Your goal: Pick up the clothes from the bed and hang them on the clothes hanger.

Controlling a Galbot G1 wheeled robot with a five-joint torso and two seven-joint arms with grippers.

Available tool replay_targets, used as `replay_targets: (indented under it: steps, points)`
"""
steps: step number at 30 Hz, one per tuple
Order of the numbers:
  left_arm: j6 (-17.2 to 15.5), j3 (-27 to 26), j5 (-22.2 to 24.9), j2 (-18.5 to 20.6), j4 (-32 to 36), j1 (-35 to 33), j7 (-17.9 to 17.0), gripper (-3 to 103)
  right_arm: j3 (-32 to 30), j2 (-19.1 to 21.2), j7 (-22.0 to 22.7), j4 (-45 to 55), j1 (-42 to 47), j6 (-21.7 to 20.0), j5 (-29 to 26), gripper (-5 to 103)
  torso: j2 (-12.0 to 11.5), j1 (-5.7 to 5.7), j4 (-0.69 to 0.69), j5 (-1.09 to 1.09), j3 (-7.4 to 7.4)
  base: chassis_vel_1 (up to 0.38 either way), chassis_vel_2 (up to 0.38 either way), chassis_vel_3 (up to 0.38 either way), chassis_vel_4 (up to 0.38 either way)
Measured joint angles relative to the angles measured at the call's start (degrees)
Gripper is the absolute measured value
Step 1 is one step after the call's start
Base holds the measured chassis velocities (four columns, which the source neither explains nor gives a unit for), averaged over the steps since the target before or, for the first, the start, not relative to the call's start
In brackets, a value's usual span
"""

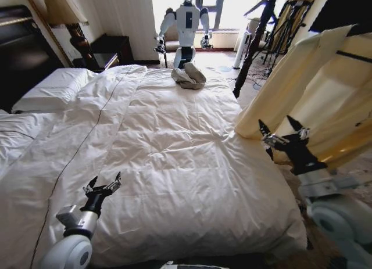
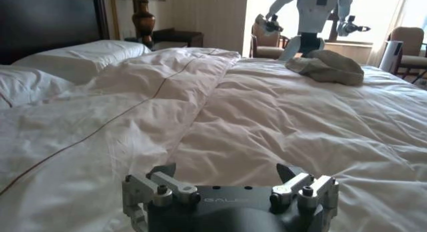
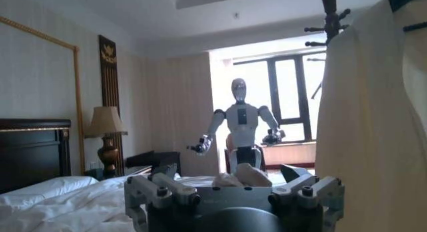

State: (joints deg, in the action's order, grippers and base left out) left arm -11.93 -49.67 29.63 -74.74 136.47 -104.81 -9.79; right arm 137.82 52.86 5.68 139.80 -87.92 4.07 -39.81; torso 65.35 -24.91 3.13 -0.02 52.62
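Your left gripper (image 1: 104,185) is hovering low over the near part of the bed (image 1: 174,147), fingers spread apart and gripping nothing; in the left wrist view the same gripper (image 2: 227,170) is showing both fingertips wide of each other just above the white duvet. Your right gripper (image 1: 283,128) is sitting off the bed's right side, raised, jaws also parted and empty, with its tips right at the lower folds of the clothes (image 1: 302,89).

The clothes (the pale cream-yellow top) are hanging at the right of the head view, off the bed altogether, draped in long folds with one sleeve trailing down toward the mattress corner. A thin black line of the clothes hanger (image 1: 353,56) is showing across the fabric near the top. In the right wrist view the cream fabric (image 3: 373,132) is hanging close beside the right gripper (image 3: 230,173), and a short black tip of the hanger (image 3: 413,27) is poking out at the upper edge.

On the far side of the bed a grey-beige cloth bundle (image 1: 188,76) is lying on the duvet, well apart from both grippers. White pillows (image 1: 52,89) are lying at the head end on your left. Behind the bundle another white robot (image 1: 186,25) is standing by the window.
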Motion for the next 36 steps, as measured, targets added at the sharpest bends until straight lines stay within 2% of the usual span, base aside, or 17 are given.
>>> replay_targets:
  steps: [1, 2, 4, 6, 7, 8, 10, 11, 14, 20, 36]
  points:
    - [1.12, 0.86, -2.56, -1.25, 0.56, -1.06, 0.55, 100, 2.33, 3.01, -0.40, -0.09, 2.32, 1.15, 4.92, 100, 0.00, 0.00, 0.01, -0.01, 0.00, 0.000, 0.000, 0.000, 0.000]
    - [1.12, 0.86, -2.56, -1.25, 0.56, -1.06, 0.55, 100, 2.33, 3.01, -0.40, -0.09, 2.32, 1.15, 4.92, 100, 0.00, 0.00, 0.01, -0.01, 0.00, 0.000, 0.000, 0.000, 0.000]
    - [3.03, 1.98, -5.66, -2.78, 1.32, -2.53, 1.37, 100, 4.43, 5.77, 0.22, -0.96, 4.90, 2.19, 12.86, 100, 0.00, 0.00, 0.00, -0.02, 0.00, 0.000, 0.000, 0.000, 0.000]
    - [8.98, 3.15, -9.87, -4.73, 2.75, -5.02, 3.70, 100, 5.58, 7.50, 0.22, -1.71, 7.73, 4.94, 20.12, 100, 0.00, 0.00, 0.00, -0.01, 0.00, 0.000, 0.000, 0.000, 0.000]
    - [11.42, 3.39, -11.38, -5.57, 3.78, -6.13, 4.72, 100, 5.57, 7.85, -0.05, -1.40, 8.71, 5.56, 21.04, 100, 0.00, 0.01, 0.00, -0.01, 0.00, 0.000, 0.000, 0.000, 0.000]
    - [11.42, 3.39, -11.38, -5.57, 3.78, -6.13, 4.72, 100, 5.57, 7.85, -0.05, -1.40, 8.71, 5.56, 21.04, 100, 0.00, 0.01, 0.00, -0.01, 0.00, 0.000, 0.000, 0.000, 0.000]
    - [14.84, 3.56, -14.41, -7.86, 6.47, -8.62, 6.09, 100, 5.22, 9.02, -0.99, -0.03, 9.99, 5.97, 21.58, 100, 0.00, 0.00, -0.01, 0.01, 0.00, 0.000, 0.000, 0.000, 0.000]
    - [14.84, 3.56, -14.41, -7.86, 6.47, -8.62, 6.09, 100, 5.22, 9.02, -0.99, -0.03, 9.99, 5.97, 21.58, 100, 0.00, 0.00, -0.01, 0.01, 0.00, 0.000, 0.000, 0.000, 0.000]
    - [17.61, 2.86, -17.23, -11.39, 7.08, -10.86, 7.30, 100, 4.92, 11.07, -1.10, 2.37, 10.63, 5.49, 21.00, 100, 0.00, 0.00, 0.00, 0.00, 0.00, 0.000, 0.000, 0.000, 0.000]
    - [18.46, 1.39, -19.18, -15.72, 7.08, -11.99, 7.57, 100, 3.55, 11.36, -0.33, 3.42, 10.08, 2.43, 18.37, 100, 0.00, 0.00, -0.02, 0.00, 0.01, 0.000, 0.000, 0.000, 0.000]
    - [18.26, 1.34, -18.96, -15.61, 6.90, -11.85, 7.52, 100, 3.32, 11.04, -0.20, 3.43, 9.84, 2.06, 17.97, 100, 0.00, -0.01, -0.01, -0.01, 0.01, 0.000, 0.000, 0.000, 0.000]
